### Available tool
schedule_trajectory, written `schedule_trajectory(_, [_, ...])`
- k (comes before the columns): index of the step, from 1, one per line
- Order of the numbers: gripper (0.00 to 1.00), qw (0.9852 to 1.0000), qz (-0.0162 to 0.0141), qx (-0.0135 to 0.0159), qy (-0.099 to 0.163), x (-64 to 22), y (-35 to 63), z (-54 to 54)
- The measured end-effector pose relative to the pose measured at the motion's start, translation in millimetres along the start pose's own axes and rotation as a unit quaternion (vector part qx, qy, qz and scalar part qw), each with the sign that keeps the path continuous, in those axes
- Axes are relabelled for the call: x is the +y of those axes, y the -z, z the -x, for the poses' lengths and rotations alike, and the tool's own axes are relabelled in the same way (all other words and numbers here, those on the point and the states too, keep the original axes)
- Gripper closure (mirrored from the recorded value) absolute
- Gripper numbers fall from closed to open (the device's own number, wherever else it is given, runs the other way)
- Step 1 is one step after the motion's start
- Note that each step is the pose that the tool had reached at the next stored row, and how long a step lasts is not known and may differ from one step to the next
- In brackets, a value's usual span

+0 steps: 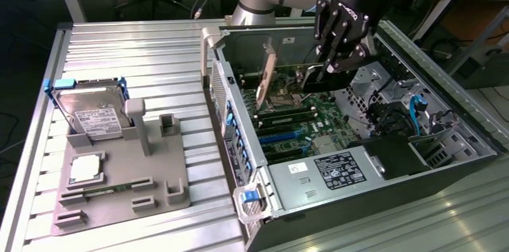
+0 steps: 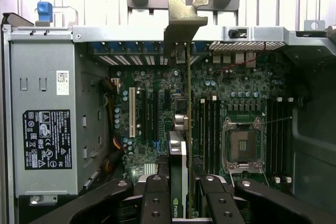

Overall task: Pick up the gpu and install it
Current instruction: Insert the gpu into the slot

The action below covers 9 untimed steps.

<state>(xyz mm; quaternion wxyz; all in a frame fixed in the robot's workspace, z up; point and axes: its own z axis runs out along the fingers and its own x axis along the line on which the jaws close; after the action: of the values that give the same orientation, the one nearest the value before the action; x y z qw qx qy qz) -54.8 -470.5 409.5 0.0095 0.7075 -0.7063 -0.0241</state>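
The gripper [image 2: 181, 195] grasps the gpu [image 2: 188, 108] by its edge, holding it upright inside the open computer case [image 1: 238, 115], bracket toward the rear wall, probably to line it with a motherboard [image 2: 152, 114] slot. The hard drive [image 1: 92, 112] stands apart on the desk [image 1: 127, 43].

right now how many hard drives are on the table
1: the hard drive stands upright in the grey holder, at the exterior view's left of the computer case. Others may be hidden.

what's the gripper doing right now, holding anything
gripper: shut on the gpu, holding it on edge over the motherboard inside the open computer case.
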Motion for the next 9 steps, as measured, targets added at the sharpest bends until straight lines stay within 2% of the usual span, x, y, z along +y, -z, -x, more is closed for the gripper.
schedule_trajectory(9, [0.73, 1.0000, 0.0000, 0.0000, 0.000, -0.1, -2.7, -0.1])
